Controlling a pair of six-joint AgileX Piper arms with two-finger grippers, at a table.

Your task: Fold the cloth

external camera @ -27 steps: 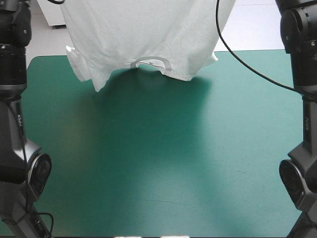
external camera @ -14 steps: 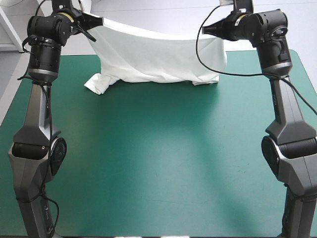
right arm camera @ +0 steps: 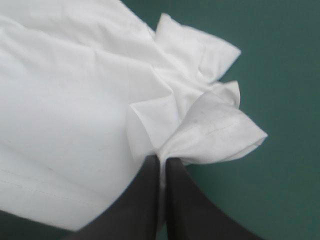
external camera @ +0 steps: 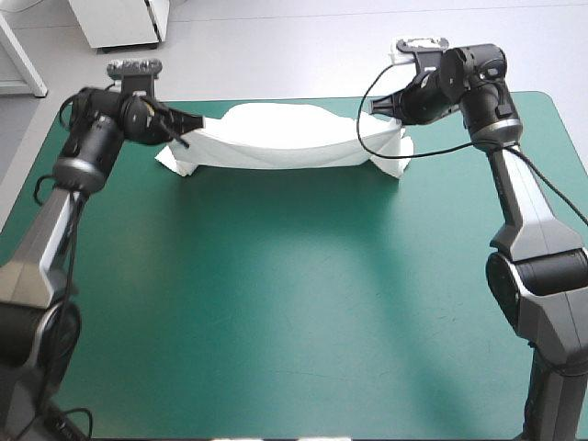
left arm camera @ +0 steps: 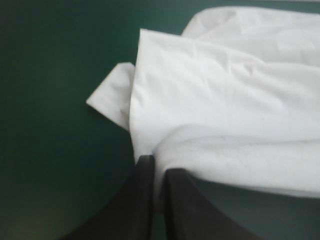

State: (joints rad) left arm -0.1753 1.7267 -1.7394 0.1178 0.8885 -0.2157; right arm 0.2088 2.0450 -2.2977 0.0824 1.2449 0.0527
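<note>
At the far table [external camera: 294,303] edge, left fingers [left arm camera: 134,202] and right fingers [right arm camera: 145,200] — nearly closed — clamp the T-shirt [external camera: 285,142]

T-shirt [external camera: 285,142] on the table [external camera: 294,303] by the far edge, between left fingers [left arm camera: 132,205] and right fingers [right arm camera: 145,200]

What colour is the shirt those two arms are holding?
Plain white, no print visible; the T-shirt shows best in the high view.
</note>
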